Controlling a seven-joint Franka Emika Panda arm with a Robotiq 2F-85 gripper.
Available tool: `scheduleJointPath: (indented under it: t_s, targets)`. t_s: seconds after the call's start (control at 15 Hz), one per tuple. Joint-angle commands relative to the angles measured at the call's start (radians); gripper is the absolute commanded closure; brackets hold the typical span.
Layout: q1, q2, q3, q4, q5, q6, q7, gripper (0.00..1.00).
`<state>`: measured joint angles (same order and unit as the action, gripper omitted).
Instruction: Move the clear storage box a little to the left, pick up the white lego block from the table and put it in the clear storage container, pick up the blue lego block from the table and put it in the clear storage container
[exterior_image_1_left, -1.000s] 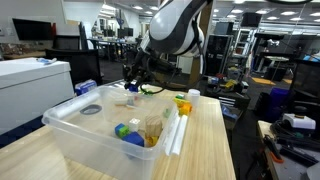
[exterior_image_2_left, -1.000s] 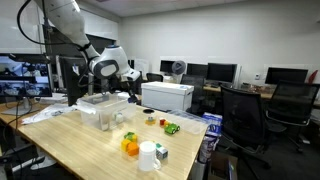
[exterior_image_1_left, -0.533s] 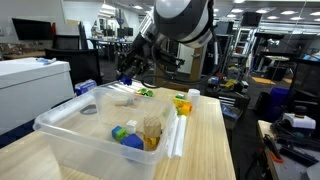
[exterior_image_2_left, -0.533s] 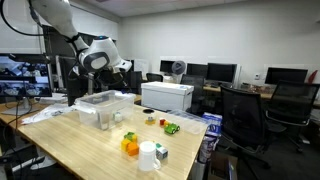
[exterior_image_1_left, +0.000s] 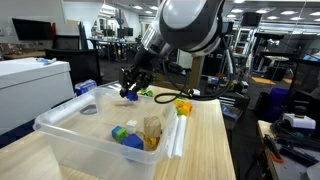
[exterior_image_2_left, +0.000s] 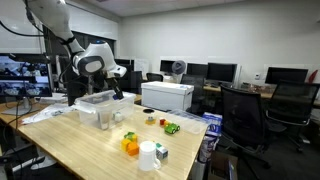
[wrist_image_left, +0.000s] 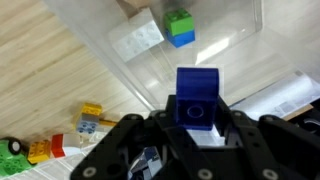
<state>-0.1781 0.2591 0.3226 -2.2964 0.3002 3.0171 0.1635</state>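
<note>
Wrist view: we are seeing the gripper (wrist_image_left: 197, 112) clamping the blue lego block (wrist_image_left: 197, 88), jaws narrowed onto its two sides.
Block position: we are finding it hanging over the clear storage container (wrist_image_left: 235, 50), just inside one wall.
Container contents: we are noting the white lego block (wrist_image_left: 137, 38) and a green-on-blue block (wrist_image_left: 181, 27) lying inside.
Table (wrist_image_left: 50, 80): we are spotting a yellow brick (wrist_image_left: 90, 118) lying outside that wall.
Exterior view: we are seeing the gripper (exterior_image_1_left: 130, 92) hovering above the container's (exterior_image_1_left: 170, 140) far end.
</note>
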Motion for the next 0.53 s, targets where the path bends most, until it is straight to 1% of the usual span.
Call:
scheduleJointPath:
  t_s: [0.0,0.07,0.13,0.27,0.33,0.4,0.47]
  targets:
    - [0.048,0.047,-0.072,0.013,-0.005,-0.061,-0.043,0.87]
    - [0.064,0.063,-0.096,0.021,-0.021,-0.078,-0.034,0.87]
    - [0.097,0.076,-0.136,0.025,-0.044,-0.093,-0.022,0.87]
    - [0.149,0.099,-0.190,0.038,-0.083,-0.123,-0.006,0.87]
    - [0.202,0.112,-0.242,0.039,-0.131,-0.118,0.018,0.70]
    - [0.228,0.121,-0.267,0.044,-0.161,-0.117,0.024,0.39]
    - [0.257,0.129,-0.291,0.050,-0.182,-0.108,0.024,0.33]
